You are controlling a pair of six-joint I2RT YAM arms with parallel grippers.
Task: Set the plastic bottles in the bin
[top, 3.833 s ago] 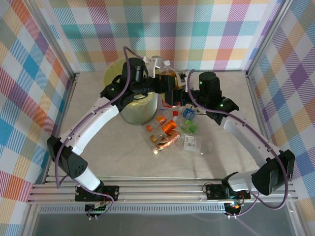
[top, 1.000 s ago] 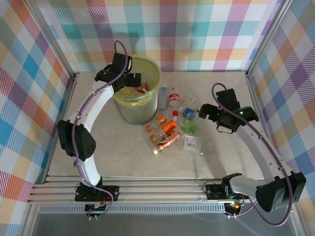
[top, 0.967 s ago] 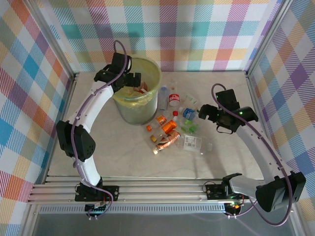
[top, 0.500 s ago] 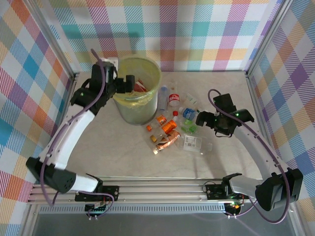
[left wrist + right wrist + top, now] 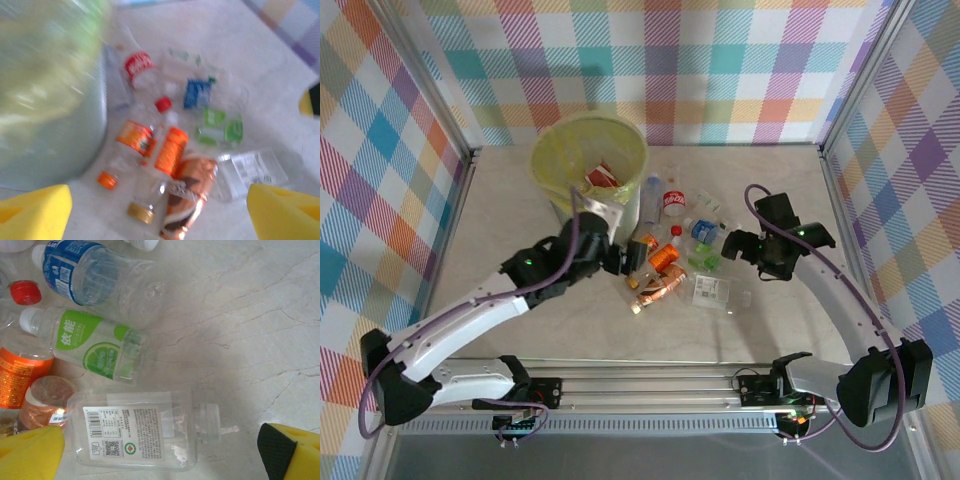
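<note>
ok so the left gripper (image 5: pixel 157 206) is spread wide with nothing between its yellow pads (image 5: pixel 35 212), hanging over the near-left edge of the pile of plastic bottles (image 5: pixel 672 262), just near-right of the bin (image 5: pixel 552 150). Right under it are an orange-label bottle (image 5: pixel 136 140), a second orange one (image 5: pixel 170 150) and a copper-coloured bottle (image 5: pixel 189 192), all lying on the marble table (image 5: pixel 800 200). A red-label bottle (image 5: pixel 137 67) sits farther back, close to the bin wall. The right gripper (image 5: pixel 160 450) is wide open and empty too, over the right side of the same pile. Below it a flat clear bottle with a white label (image 5: pixel 135 432) lies on its side, cap pointing right. Just beyond that is a green-label bottle (image 5: pixel 92 347), then a blue-label bottle (image 5: pixel 95 275). The bin stands at the far left of the pile, yellow bag inside, with something red and white in it. Can't tell how many bottles that is.
</note>
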